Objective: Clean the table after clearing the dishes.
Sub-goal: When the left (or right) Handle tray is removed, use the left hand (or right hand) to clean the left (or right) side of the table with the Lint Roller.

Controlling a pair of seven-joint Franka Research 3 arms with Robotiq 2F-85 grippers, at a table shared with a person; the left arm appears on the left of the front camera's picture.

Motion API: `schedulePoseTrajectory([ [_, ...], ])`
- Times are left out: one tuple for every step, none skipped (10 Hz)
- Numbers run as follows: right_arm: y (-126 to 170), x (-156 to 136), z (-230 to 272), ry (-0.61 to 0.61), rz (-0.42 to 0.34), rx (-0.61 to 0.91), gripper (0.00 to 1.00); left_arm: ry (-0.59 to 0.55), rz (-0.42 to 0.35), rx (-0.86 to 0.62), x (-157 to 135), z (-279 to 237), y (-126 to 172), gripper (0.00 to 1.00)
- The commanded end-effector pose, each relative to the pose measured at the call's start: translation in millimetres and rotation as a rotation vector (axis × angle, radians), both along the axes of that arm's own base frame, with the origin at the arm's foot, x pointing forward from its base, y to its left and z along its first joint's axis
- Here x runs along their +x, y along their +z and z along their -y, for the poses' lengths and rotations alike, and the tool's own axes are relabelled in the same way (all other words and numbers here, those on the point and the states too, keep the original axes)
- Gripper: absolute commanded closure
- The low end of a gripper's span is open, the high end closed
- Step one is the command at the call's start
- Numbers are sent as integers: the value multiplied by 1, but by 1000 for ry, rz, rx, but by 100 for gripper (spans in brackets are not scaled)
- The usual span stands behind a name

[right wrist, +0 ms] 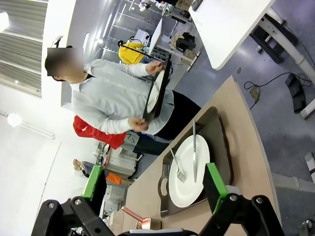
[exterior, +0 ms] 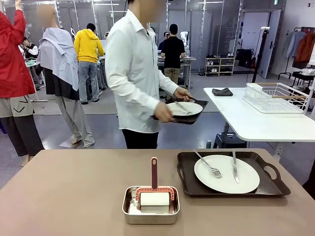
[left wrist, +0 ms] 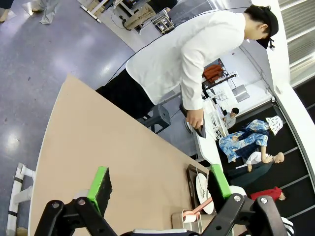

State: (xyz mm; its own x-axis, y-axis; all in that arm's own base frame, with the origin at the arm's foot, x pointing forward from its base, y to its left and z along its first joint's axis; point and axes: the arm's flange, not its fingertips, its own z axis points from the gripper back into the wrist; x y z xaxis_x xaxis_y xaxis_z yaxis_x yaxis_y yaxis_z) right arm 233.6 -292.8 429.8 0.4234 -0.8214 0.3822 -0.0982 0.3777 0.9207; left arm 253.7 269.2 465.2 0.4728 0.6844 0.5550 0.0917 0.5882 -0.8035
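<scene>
Jaws of the left gripper (left wrist: 160,183) gape empty over the counter's (left wrist: 98,142) bare left side; the right gripper's (right wrist: 153,183) likewise, facing the plate (right wrist: 189,186) on its tray (right wrist: 219,142) at right. From the front, a person (exterior: 133,73) holds the other tray (exterior: 192,119) beyond the far edge: clearing seems half done, and the tray on the counter should go next

I can read no text, label, brand or number in any of my camera views. A small green sign (exterior: 276,2) at the top edge of the front view, high at the far end of the room, is too small for me to make out.
</scene>
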Motion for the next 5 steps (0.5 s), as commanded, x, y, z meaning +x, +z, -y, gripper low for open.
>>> schedulePoseTrajectory([
  [3,0,0,-6,8,10,0,-77,-5,49,18,15,13,0],
  [3,0,0,-6,8,10,0,-173,1,118,45,39,26,0],
  [3,0,0,-6,8,10,0,-273,15,204,75,70,38,0],
  [3,0,0,-6,8,10,0,-404,19,261,107,113,45,0],
  [3,0,0,-6,8,10,0,-536,31,306,131,158,49,0],
])
